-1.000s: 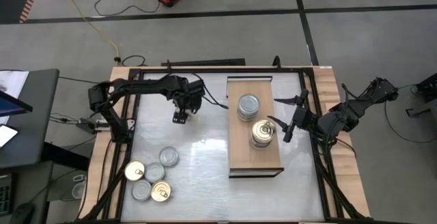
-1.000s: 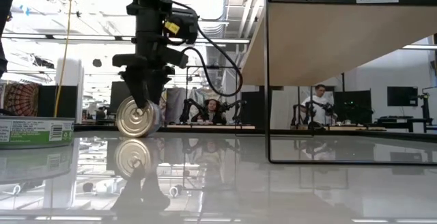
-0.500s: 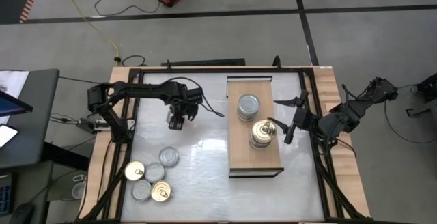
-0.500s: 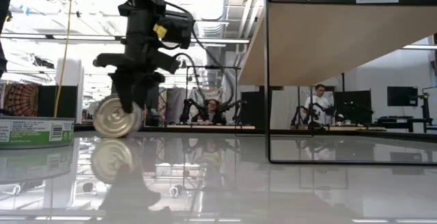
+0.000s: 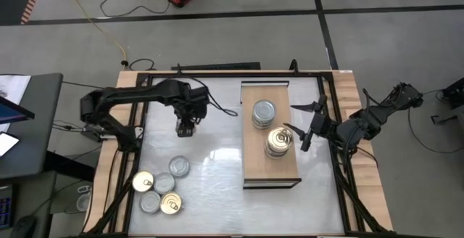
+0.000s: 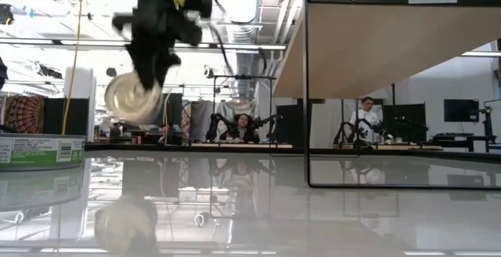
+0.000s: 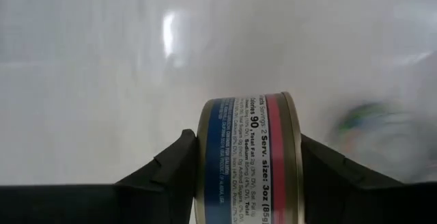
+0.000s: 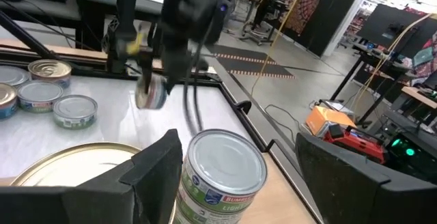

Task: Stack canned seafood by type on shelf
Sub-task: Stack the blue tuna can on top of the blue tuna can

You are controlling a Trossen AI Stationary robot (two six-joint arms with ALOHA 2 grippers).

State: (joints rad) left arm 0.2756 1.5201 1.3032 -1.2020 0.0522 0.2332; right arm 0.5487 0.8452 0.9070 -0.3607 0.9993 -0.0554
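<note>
The left gripper [image 5: 185, 128] has its fingers [image 7: 174, 164] clenched on a tin [image 7: 247, 159] held edge-on, clear above the bench [image 5: 217, 158]; gripped on its flat ends, it could slip before reaching the shelf [image 5: 254, 167].

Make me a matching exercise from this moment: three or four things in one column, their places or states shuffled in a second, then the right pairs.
Things:
1. Blue-and-red-labelled round tin
2. Stack of tins topped by a gold pull-tab lid
3. Cluster of five gold- and silver-lidded tins
4. Right gripper

Places or states:
A. Open, beside the light-wood shelf board, holding nothing
B. Standing on the shelf board
C. Clamped on its side in the left gripper, lifted off the table
D. Resting on the grey-white tabletop, near the front left corner

Pairs: 1-C, 2-B, 3-D, 4-A
</note>
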